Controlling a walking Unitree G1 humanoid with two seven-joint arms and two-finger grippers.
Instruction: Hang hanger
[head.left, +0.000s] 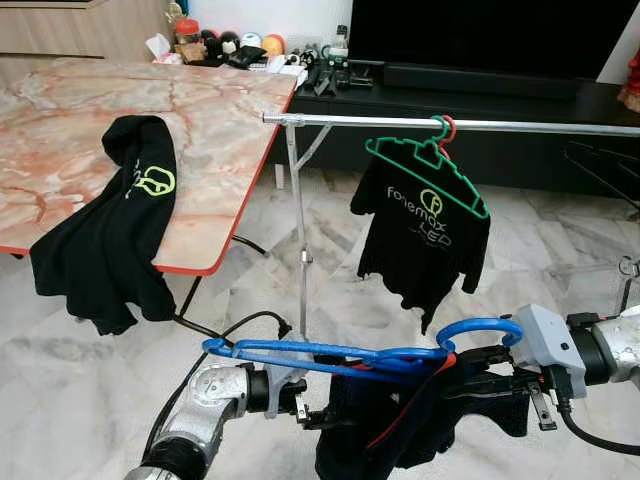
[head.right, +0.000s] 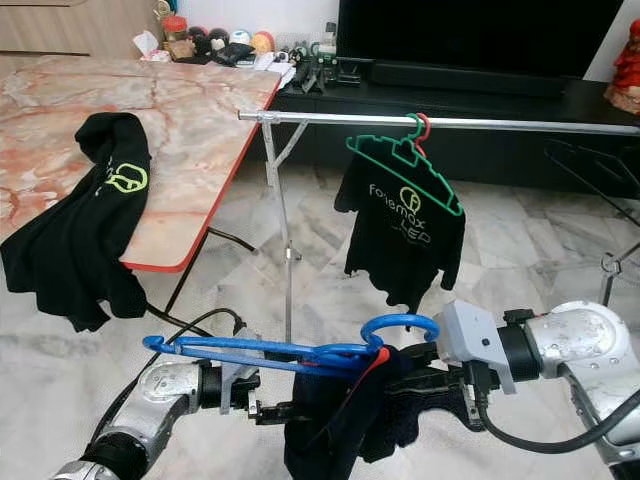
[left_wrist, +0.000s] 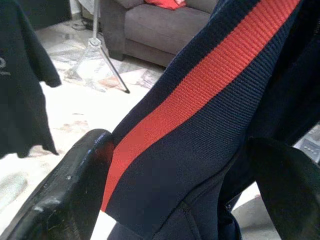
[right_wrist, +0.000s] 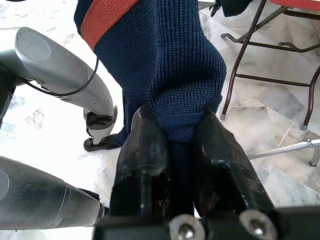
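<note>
Marble floor is seen in the left eye view, with a blue plastic hanger (head.left: 365, 352) held low before the robot, lying almost flat, well below a horizontal silver metal rail (head.left: 450, 124). A dark navy knitted garment with a red stripe (head.left: 400, 420) is draped from the blue hanger. On the rail a green plastic hanger (head.left: 428, 162) is hung, carrying a black printed T-shirt (head.left: 422, 240). A second black garment with a yellow-green logo (head.left: 110, 225) is draped over the edge of a pink marble-patterned table (head.left: 200, 110). In the right eye view the left hand (head.right: 262, 410) is placed under the blue hanger's bar beside the hanging garment, and the right hand (head.right: 425, 385) is reached in from the right, below the hanger's hook. In the left wrist view the left hand's two black fingers (left_wrist: 65, 195) are set wide apart, with the navy fabric and its red stripe hanging between them; a firm grip cannot be told. In the right wrist view the right hand's fingers (right_wrist: 145, 150) are pressed together on a fold of the navy knit.
</note>
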